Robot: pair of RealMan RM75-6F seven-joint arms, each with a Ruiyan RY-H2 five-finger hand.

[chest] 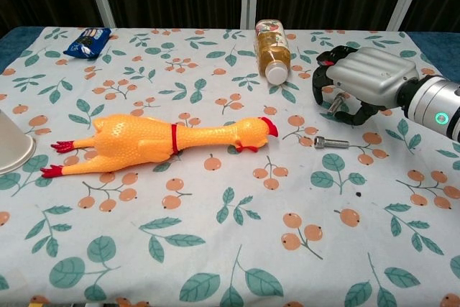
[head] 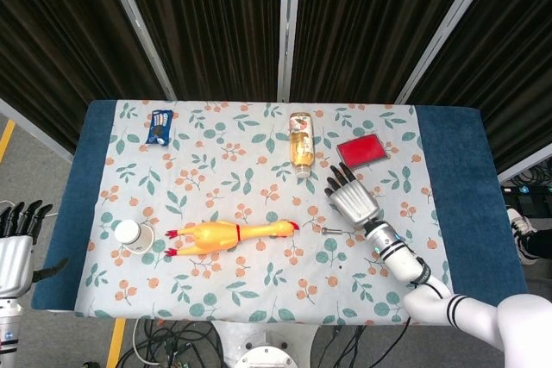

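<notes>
Hovering right hand (chest: 357, 85) over upper bolt (chest: 335, 104), fingers curled around, nothing gripped yet. Bolt on cloth near red pad (chest: 338, 58). Small, rigid, smooth steel: likely rolls. You pinch mid-shank, thumb opposite finger.

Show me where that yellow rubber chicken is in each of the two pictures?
Head view: rubber chicken lies lower left of centre on the floral cloth.
Chest view: rubber chicken stretches across the left-middle, head pointing right.
Shared landmark: the drink bottle lying beyond the chicken's head.
</notes>
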